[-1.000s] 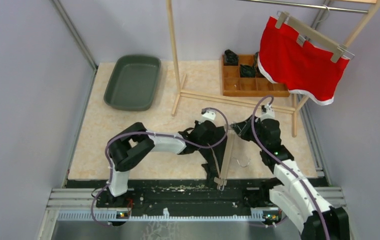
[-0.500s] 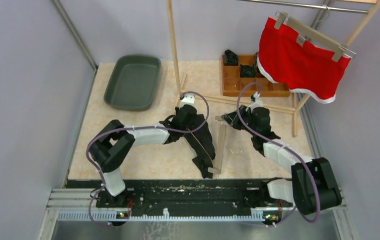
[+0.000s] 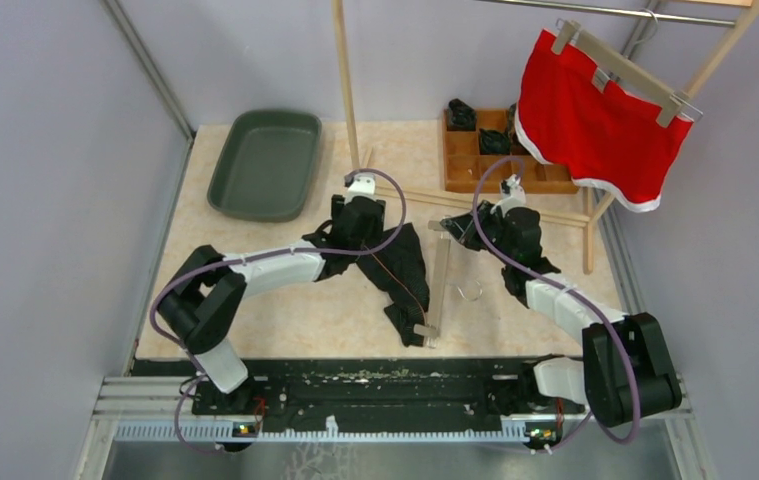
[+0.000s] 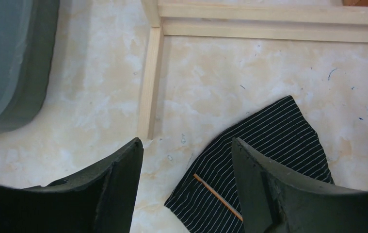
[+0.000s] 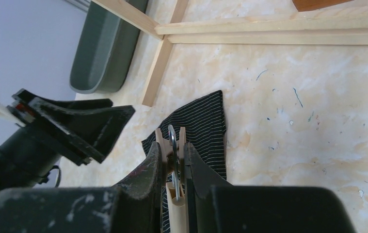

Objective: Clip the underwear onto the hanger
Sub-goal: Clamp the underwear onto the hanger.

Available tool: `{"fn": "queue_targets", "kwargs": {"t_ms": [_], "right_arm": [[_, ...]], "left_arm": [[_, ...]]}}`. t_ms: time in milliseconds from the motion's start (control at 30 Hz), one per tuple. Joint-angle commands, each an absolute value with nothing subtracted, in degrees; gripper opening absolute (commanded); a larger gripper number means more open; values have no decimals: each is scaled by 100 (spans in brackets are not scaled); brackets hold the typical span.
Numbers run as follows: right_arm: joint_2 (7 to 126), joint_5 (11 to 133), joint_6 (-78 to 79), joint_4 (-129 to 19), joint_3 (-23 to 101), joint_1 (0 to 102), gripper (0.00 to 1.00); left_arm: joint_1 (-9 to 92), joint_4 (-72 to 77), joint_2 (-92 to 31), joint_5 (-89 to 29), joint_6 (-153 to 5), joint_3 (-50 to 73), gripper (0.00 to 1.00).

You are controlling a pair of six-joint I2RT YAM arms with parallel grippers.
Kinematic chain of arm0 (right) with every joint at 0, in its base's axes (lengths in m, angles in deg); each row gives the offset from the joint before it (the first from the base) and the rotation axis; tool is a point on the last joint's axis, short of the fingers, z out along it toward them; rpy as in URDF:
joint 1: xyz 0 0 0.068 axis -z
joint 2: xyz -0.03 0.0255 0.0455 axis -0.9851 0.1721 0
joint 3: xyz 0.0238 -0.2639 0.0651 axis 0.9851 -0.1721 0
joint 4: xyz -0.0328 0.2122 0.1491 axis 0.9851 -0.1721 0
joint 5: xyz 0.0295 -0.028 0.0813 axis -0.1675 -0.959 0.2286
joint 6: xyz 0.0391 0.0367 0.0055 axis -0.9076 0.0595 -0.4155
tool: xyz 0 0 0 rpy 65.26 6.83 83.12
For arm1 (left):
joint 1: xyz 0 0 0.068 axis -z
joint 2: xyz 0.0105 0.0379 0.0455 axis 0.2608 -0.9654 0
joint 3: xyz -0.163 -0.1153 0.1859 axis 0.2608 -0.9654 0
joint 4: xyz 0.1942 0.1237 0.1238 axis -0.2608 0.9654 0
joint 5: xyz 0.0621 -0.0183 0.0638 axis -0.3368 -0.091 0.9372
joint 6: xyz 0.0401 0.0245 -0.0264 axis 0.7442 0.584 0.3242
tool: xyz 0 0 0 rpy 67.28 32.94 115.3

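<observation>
The black pin-striped underwear (image 3: 407, 272) lies crumpled on the table beside the wooden hanger (image 3: 436, 285). The hanger is held up at its far end, its metal hook (image 3: 469, 292) pointing right. My left gripper (image 3: 359, 224) hovers open over the underwear's far left corner, holding nothing. In the left wrist view the gripper (image 4: 185, 144) stands with jaws wide, and the underwear (image 4: 269, 141) is under the right finger (image 4: 257, 184). My right gripper (image 5: 172, 148) is shut on the hanger (image 5: 176, 208) at its far clip, with the underwear (image 5: 205, 121) just beyond.
A grey tray (image 3: 265, 165) sits at the far left. The wooden rack's post (image 3: 347, 100) and base bars (image 3: 475, 203) stand behind the grippers. Red shorts (image 3: 595, 115) hang clipped on the rack. A wooden compartment box (image 3: 495, 165) holds dark garments.
The left gripper has let go of the underwear, opened, and drawn back toward the rack post. Hanger and underwear moved away from the near edge, the hanger still held up.
</observation>
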State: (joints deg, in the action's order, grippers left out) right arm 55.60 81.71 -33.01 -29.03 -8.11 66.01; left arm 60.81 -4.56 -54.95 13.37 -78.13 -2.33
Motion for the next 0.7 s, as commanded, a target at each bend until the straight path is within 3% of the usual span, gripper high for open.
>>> {"fn": "queue_targets", "kwargs": {"t_ms": [0, 367, 667], "right_arm": [[5551, 8172, -3226, -2672, -452, 6629, 0], [5452, 8316, -3159, -2762, -477, 6733, 0], [5431, 8386, -3163, -2700, -558, 6735, 0]], "left_arm": [[6021, -281, -4901, 1121, -8073, -534, 71], [5740, -1474, -4074, -1176, -8374, -2180, 47], [5739, -1338, -4236, -872, -8247, -2108, 52]]}}
